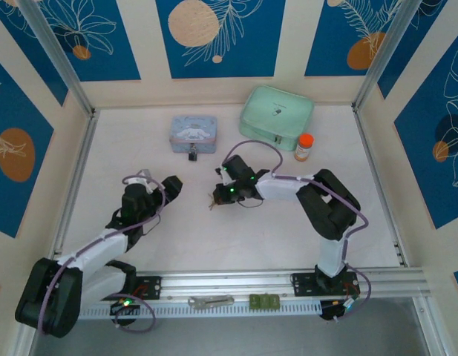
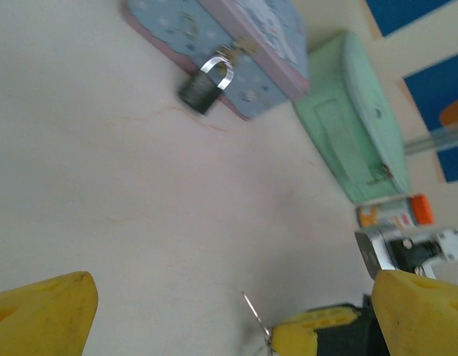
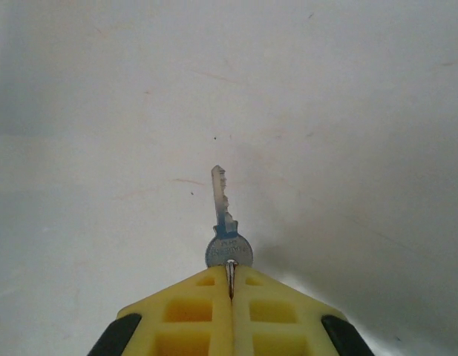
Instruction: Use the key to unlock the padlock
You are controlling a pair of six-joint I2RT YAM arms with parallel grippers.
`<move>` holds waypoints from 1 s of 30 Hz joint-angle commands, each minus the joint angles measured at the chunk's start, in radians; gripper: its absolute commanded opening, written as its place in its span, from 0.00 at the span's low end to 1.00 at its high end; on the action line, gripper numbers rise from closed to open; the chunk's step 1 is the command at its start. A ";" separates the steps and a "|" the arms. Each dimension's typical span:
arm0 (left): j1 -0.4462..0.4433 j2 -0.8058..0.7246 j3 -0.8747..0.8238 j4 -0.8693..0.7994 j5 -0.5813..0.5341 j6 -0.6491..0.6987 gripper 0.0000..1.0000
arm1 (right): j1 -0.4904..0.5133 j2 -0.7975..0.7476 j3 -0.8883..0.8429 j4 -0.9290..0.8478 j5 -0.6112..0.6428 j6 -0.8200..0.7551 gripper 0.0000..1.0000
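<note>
Key pinched and ready, padlock not yet reached.

We noted the right gripper (image 3: 230,288) clamped together on the ring through the round head of the key (image 3: 224,222). The toothed blade stuck straight out past the fingertips, just above the surface (image 3: 347,111). We judged this hold was chosen so the key could be passed to the left gripper. The padlock (image 2: 203,86) hung by its shackle from the clasp on the near side of the pale blue tin (image 2: 258,37), its dark body lying on the surface, well apart from the key. The left gripper (image 2: 230,317) had its yellow fingers (image 2: 44,311) spread wide and held nothing. It was aimed toward the key, most likely to take it from the right gripper. We could not make out the keyhole from here.
</note>
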State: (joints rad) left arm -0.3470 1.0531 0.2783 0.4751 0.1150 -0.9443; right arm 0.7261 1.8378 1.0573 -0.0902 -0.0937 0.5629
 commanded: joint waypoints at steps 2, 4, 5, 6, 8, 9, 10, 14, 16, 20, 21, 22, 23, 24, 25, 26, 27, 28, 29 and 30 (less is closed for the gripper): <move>-0.092 0.075 0.055 0.149 0.014 -0.054 0.94 | -0.033 -0.102 -0.084 0.125 -0.121 0.060 0.00; -0.141 0.131 0.071 0.189 0.003 -0.072 0.93 | -0.039 -0.136 -0.116 0.165 -0.123 0.071 0.00; -0.162 0.164 0.080 0.220 0.003 -0.081 0.93 | -0.039 -0.150 -0.131 0.183 -0.120 0.072 0.00; -0.179 0.196 0.087 0.254 0.005 -0.095 0.91 | -0.040 -0.165 -0.143 0.199 -0.115 0.073 0.00; -0.203 0.264 0.101 0.319 0.006 -0.118 0.89 | -0.037 -0.182 -0.162 0.230 -0.108 0.076 0.00; -0.210 0.301 0.113 0.348 0.015 -0.129 0.88 | -0.038 -0.186 -0.169 0.238 -0.102 0.079 0.00; -0.213 0.329 0.122 0.368 0.022 -0.143 0.87 | -0.038 -0.186 -0.170 0.241 -0.099 0.083 0.00; -0.221 0.427 0.136 0.464 0.029 -0.206 0.85 | -0.042 -0.189 -0.187 0.267 -0.116 0.099 0.00; -0.226 0.455 0.139 0.488 0.027 -0.238 0.85 | -0.044 -0.197 -0.202 0.282 -0.115 0.108 0.00; -0.257 0.485 0.126 0.482 -0.029 -0.346 0.84 | -0.051 -0.215 -0.237 0.332 -0.113 0.137 0.00; -0.269 0.493 0.119 0.495 -0.048 -0.377 0.84 | -0.053 -0.219 -0.245 0.357 -0.118 0.149 0.00; -0.280 0.500 0.114 0.511 -0.062 -0.399 0.84 | -0.054 -0.221 -0.253 0.379 -0.122 0.157 0.00; -0.293 0.508 0.111 0.526 -0.074 -0.429 0.83 | -0.054 -0.223 -0.262 0.404 -0.125 0.166 0.00; -0.303 0.516 0.111 0.541 -0.084 -0.452 0.83 | -0.054 -0.226 -0.268 0.426 -0.127 0.172 0.00; -0.312 0.523 0.114 0.551 -0.088 -0.468 0.82 | -0.053 -0.227 -0.272 0.443 -0.130 0.176 0.00; -0.319 0.528 0.117 0.558 -0.092 -0.483 0.82 | -0.053 -0.229 -0.277 0.461 -0.133 0.178 0.00; -0.323 0.534 0.123 0.559 -0.094 -0.495 0.82 | -0.053 -0.230 -0.281 0.475 -0.133 0.179 0.00; -0.326 0.537 0.129 0.556 -0.094 -0.501 0.81 | -0.053 -0.232 -0.283 0.483 -0.135 0.180 0.00; -0.327 0.540 0.135 0.552 -0.094 -0.506 0.81 | -0.051 -0.233 -0.285 0.488 -0.135 0.178 0.00; -0.329 0.542 0.139 0.546 -0.098 -0.510 0.81 | -0.052 -0.236 -0.285 0.489 -0.134 0.177 0.00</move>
State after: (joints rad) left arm -0.6655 1.5810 0.3920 0.9810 0.0505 -1.3964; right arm 0.6781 1.6382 0.7830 0.3367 -0.2020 0.7265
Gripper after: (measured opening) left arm 0.806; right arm 0.055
